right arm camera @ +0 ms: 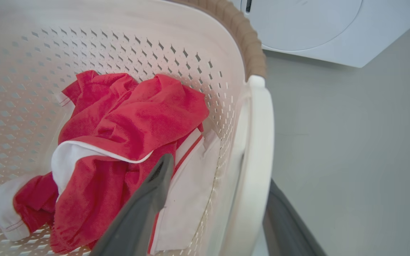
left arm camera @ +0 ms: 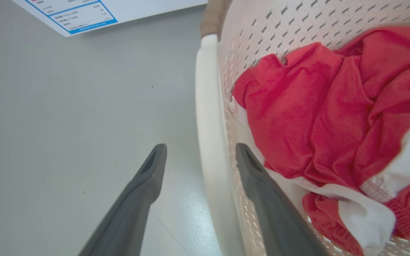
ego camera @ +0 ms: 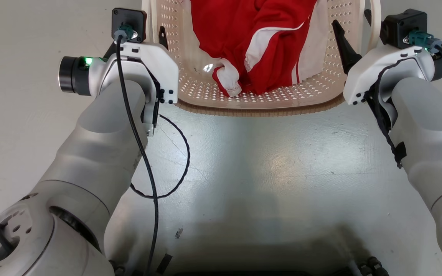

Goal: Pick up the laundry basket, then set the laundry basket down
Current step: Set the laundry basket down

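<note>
The laundry basket [ego camera: 259,111] stands on the floor just ahead of me, cream-white and perforated with a brown woven rim. A red and white garment [ego camera: 259,46] lies inside. My left gripper [left arm camera: 199,151] is open astride the basket's white left handle [left arm camera: 208,124], one finger [left arm camera: 148,177] outside it and the other finger [left arm camera: 258,177] inside the basket. At the other side my right gripper [right arm camera: 219,170] is open around the right handle [right arm camera: 258,142], with one finger [right arm camera: 155,185] over the clothing and the other partly hidden behind the handle. A gap shows beside the fingers.
A white washer [right arm camera: 304,25] stands on the floor beyond the basket's right side. A white panel with a blue-framed label [left arm camera: 84,14] lies past the left side. A black cable [ego camera: 178,153] loops off my left forearm above the grey floor [ego camera: 282,165].
</note>
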Available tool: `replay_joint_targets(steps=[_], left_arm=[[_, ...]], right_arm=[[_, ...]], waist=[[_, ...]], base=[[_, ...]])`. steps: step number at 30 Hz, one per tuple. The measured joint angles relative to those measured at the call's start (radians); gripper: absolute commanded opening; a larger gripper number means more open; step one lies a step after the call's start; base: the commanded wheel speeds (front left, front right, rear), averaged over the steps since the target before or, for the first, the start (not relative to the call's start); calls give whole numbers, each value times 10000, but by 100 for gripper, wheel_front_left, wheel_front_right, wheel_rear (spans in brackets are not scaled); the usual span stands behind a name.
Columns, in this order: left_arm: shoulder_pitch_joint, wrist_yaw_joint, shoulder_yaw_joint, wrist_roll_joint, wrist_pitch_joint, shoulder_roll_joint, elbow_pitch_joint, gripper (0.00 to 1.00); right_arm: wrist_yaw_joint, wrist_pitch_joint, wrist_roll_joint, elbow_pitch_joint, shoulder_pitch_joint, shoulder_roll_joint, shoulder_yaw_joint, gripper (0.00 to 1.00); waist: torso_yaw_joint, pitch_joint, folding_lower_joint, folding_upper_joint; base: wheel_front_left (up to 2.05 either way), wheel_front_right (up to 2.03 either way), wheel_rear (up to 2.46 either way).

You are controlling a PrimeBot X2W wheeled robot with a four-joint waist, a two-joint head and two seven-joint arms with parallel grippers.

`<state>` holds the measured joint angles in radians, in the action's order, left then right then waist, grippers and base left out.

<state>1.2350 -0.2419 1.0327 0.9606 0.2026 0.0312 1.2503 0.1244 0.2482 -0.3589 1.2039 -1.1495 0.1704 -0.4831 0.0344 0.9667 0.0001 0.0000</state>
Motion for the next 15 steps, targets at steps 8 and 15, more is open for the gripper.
replay_joint_targets(steps=[8,15], left_arm=[[-3,-59,69,188,0,0,-10,100],[-296,-58,84,309,19,0,65,100]], right_arm=[[0,19,842,-635,244,-58,1066,100],[0,27,1490,-932,786,-324,2000,100]], waist=[[-65,-200,0,0],[-166,-633,-1,0]], base=[[0,0,0],[0,0,0]])
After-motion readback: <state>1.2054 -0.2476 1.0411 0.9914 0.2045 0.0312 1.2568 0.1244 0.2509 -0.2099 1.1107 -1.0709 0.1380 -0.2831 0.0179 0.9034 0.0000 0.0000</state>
